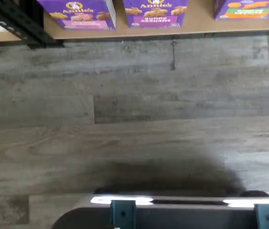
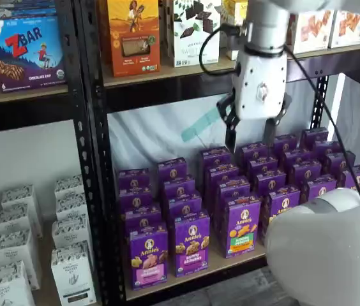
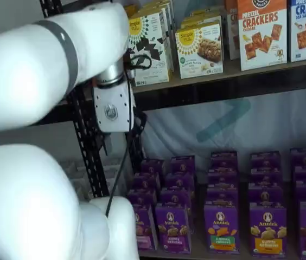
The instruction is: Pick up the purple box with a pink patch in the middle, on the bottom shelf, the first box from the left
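In the wrist view, the camera is looking down at a grey plank floor (image 1: 134, 119), and the front edge of the bottom shelf (image 1: 125, 32) is showing with three purple cartons standing on it: the purple box (image 1: 79, 13) with its pink band is sitting nearest the black rack post (image 1: 15, 21), a carton with a purple label (image 1: 154, 13) is standing just beside it, and a third carton with a green-and-orange label (image 1: 246, 8) is standing further along. In a shelf view, the gripper (image 2: 250, 135) is hanging in front of the grey backdrop, above the back rows of cartons, its two black fingers (image 2: 231, 137) standing apart with a plain gap between them and nothing held. The purple box (image 2: 148, 256) is standing upright at the front left corner of the bottom shelf (image 2: 196, 274), heading a column of like cartons running back. On the board above, an orange carton (image 2: 133, 35) and a white carton (image 2: 195, 30) are standing side by side. In a shelf view, the gripper's white body (image 3: 113, 111) is showing beside the rack post, its fingers hidden; the purple box (image 3: 145, 227) is partly hidden behind the arm (image 3: 39, 70).
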Controlling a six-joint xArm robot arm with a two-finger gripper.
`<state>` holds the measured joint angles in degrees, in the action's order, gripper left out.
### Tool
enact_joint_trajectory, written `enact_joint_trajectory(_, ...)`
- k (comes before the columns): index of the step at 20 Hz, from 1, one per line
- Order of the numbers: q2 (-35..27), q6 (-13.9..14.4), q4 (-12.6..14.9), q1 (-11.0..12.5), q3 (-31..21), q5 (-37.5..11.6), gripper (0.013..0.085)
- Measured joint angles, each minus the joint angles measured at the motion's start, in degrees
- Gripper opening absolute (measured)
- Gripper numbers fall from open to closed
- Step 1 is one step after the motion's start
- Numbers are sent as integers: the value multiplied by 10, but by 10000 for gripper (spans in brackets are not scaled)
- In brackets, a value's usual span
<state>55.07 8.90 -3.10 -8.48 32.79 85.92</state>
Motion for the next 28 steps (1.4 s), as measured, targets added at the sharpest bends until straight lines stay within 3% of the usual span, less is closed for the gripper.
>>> enact_joint_trajectory(4, -17, 7, 8, -8, -53, -71, 850)
enact_joint_trajectory(8, -64, 22, 29, -19, -104, -176, 850)
enact_joint_trajectory(15, -213, 28, 49, -13, -148, -379, 850)
enact_joint_trajectory(22, -396, 11, 52, 8, -134, -537, 850)
enact_joint_trajectory(24, -454, -1, 42, 11, -120, -576, 850)
enact_joint_trajectory(28, -549, 22, 70, 14, -91, -644, 850)
